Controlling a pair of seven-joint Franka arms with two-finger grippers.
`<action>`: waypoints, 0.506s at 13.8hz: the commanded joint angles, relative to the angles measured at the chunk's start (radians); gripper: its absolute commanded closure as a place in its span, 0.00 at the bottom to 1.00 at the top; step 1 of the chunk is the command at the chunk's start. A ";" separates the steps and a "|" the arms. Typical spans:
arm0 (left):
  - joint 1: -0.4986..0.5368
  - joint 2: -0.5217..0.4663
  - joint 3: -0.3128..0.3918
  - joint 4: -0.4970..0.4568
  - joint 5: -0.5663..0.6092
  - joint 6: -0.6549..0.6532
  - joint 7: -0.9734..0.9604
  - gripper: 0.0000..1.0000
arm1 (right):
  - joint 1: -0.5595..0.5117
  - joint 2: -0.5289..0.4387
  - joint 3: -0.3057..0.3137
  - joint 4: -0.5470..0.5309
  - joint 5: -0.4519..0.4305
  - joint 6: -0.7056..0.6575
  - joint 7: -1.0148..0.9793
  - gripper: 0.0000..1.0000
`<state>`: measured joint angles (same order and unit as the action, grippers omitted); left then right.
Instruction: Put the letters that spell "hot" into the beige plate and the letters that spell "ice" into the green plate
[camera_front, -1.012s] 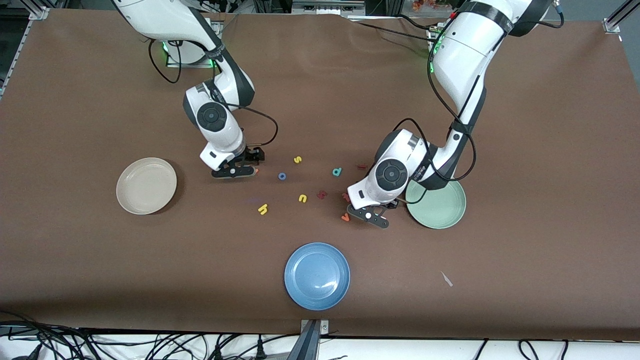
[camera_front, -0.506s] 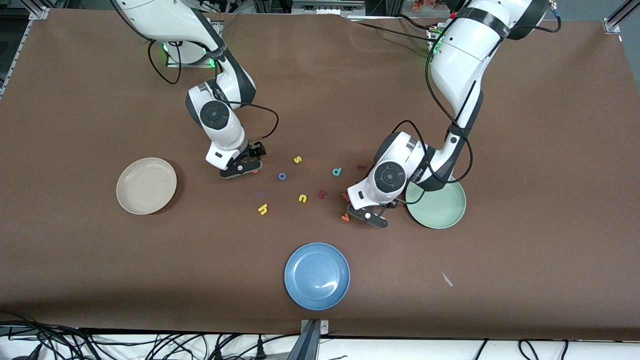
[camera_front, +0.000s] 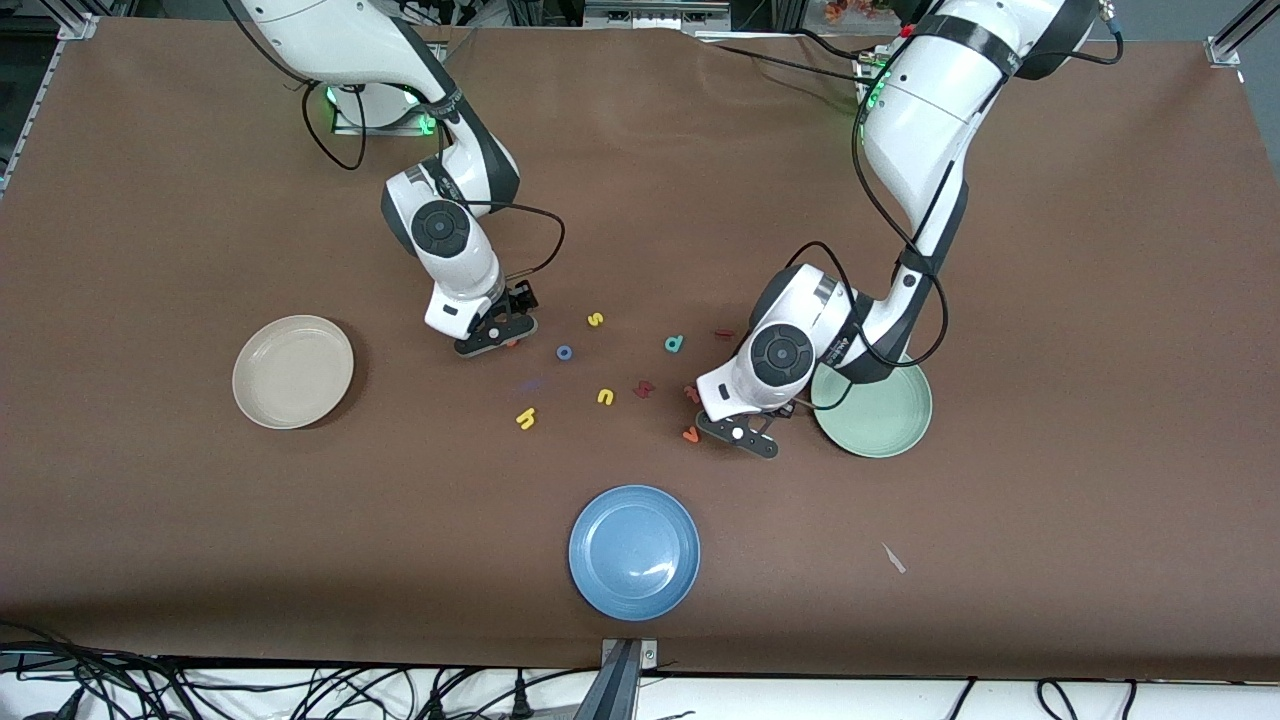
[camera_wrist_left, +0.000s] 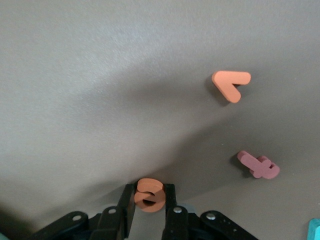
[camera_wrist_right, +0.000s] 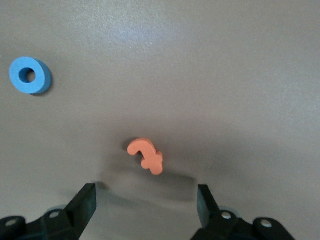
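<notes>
My left gripper (camera_wrist_left: 149, 192) is shut on the orange "e" (camera_wrist_left: 149, 195), low at the table beside the green plate (camera_front: 885, 425); in the front view the gripper (camera_front: 738, 432) hides that letter. My right gripper (camera_wrist_right: 146, 195) stands open just over the orange "t" (camera_wrist_right: 145, 155), and shows in the front view (camera_front: 497, 340). The blue "o" (camera_front: 564, 352) lies close by, also seen from the right wrist (camera_wrist_right: 30, 75). The yellow "h" (camera_front: 526, 418) lies nearer the front camera. The dark red "i" (camera_front: 723, 334) lies by the left arm. The beige plate (camera_front: 292, 371) holds nothing.
An orange "v" (camera_wrist_left: 231, 85) and a dark red letter (camera_wrist_left: 257, 166) lie close to the left gripper. A teal "d" (camera_front: 674, 344), yellow "s" (camera_front: 595, 319) and yellow "u" (camera_front: 605, 397) are scattered mid-table. A blue plate (camera_front: 634, 552) sits near the front edge.
The left gripper's fingers have closed onto the orange "e". The right gripper has shifted toward the left arm's end, coming over the orange "t".
</notes>
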<state>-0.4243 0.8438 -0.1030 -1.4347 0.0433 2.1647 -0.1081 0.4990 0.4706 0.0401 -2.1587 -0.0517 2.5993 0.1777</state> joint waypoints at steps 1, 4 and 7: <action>0.033 -0.067 0.002 0.007 0.020 -0.095 0.075 0.99 | 0.004 0.040 0.000 0.051 -0.013 0.005 -0.029 0.19; 0.122 -0.097 0.002 0.005 0.018 -0.158 0.261 0.99 | 0.003 0.054 0.000 0.072 -0.013 0.005 -0.030 0.22; 0.205 -0.097 0.002 -0.001 0.018 -0.199 0.422 0.98 | 0.003 0.054 0.000 0.072 -0.011 0.002 -0.030 0.28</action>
<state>-0.2645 0.7611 -0.0917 -1.4135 0.0433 1.9945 0.2173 0.4993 0.5108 0.0400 -2.1028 -0.0517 2.6003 0.1555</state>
